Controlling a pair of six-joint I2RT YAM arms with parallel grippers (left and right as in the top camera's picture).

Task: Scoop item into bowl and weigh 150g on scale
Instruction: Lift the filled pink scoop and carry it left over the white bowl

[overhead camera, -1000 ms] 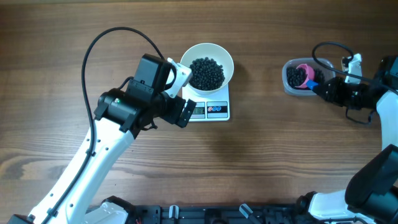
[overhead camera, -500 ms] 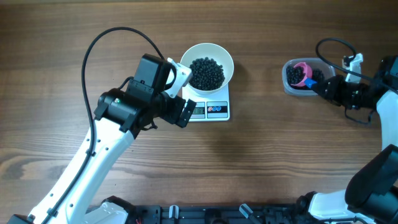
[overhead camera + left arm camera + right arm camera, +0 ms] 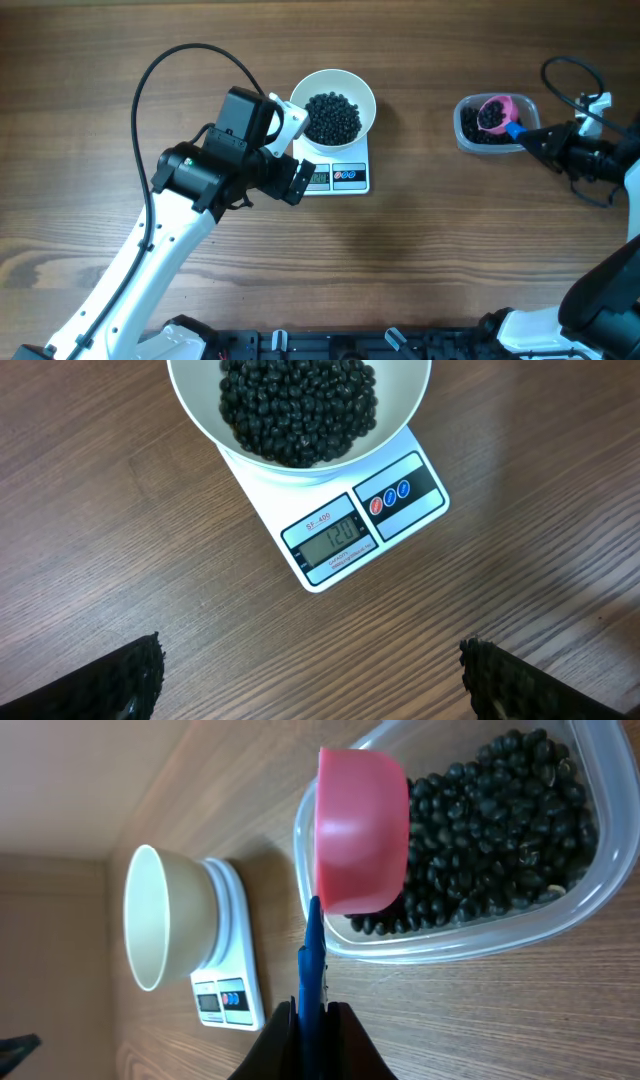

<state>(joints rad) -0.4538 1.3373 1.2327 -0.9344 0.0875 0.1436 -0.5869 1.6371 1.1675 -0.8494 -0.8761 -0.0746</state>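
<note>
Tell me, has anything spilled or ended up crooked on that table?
Nothing stands out. The black beans are all inside the white bowl and the clear tub, with none visibly loose on the table. The bowl sits upright on the scale, and the right hand holds the pink scoop at the tub.

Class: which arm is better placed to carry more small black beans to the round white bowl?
Right. The right gripper is shut on the blue handle of the pink scoop, at the clear plastic tub; the left gripper hangs open, empty.
</note>
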